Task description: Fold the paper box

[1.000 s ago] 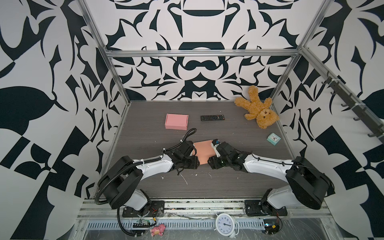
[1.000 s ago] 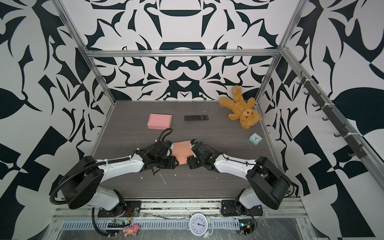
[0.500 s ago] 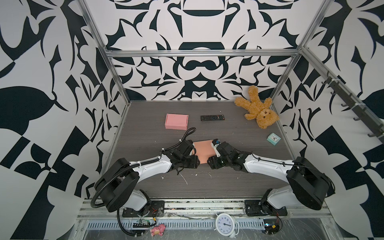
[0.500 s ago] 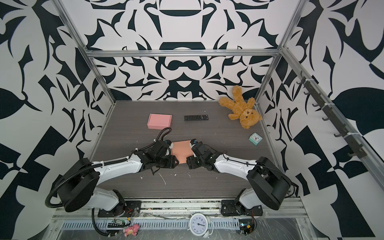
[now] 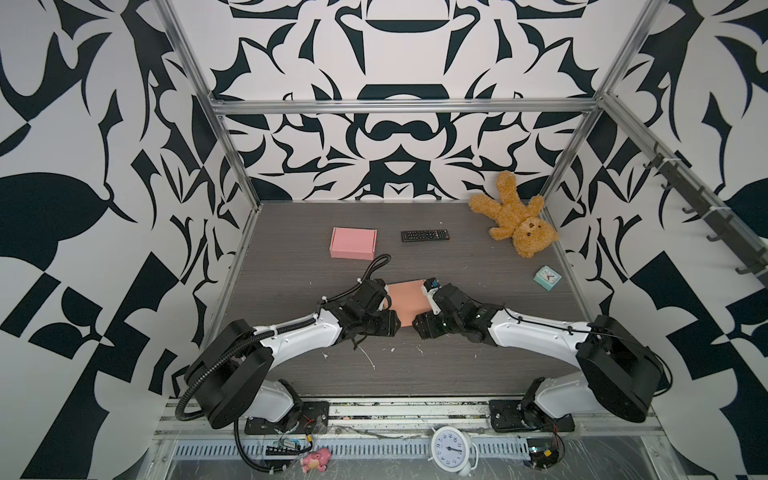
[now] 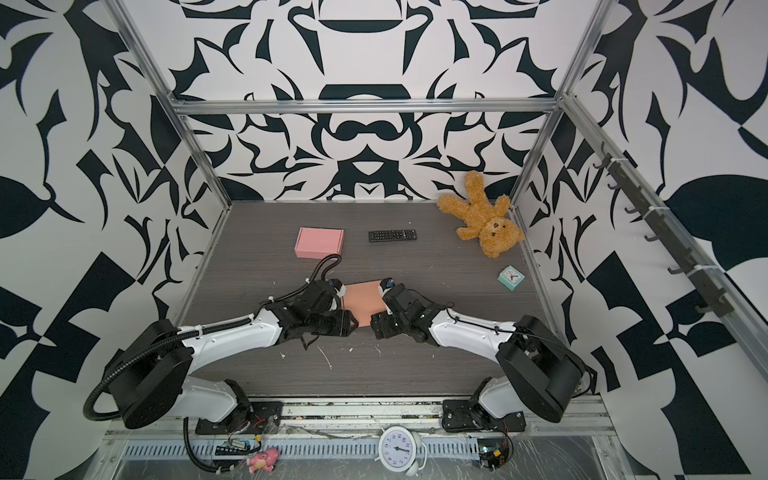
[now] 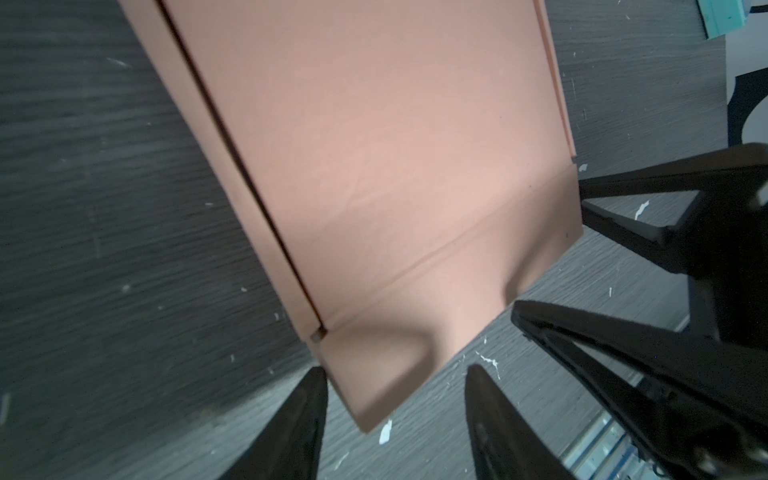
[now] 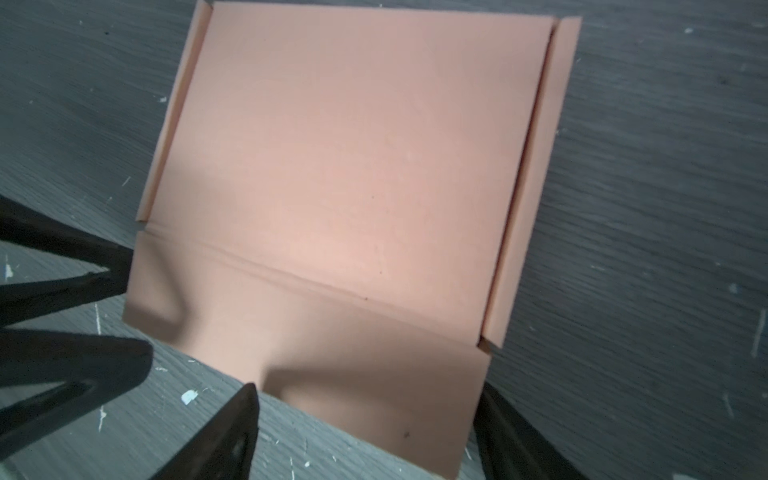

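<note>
Both top views: the paper box [image 5: 409, 296] lies at mid-table [image 5: 291, 286] between my left gripper [image 5: 395, 326] and right gripper [image 5: 417, 327]. A closed pink box [image 5: 353, 242] sits at the back, contents hidden. Left wrist view: my left fingers [image 7: 299, 419] stand apart, straddling a corner of the creased front flap, gripping nothing. Right wrist view: my right fingers [image 8: 239, 419] stand wide about that flap. As I judge it, the box is already formed, with its side walls up, the lid down, the front flap still out and nothing inside.
</note>
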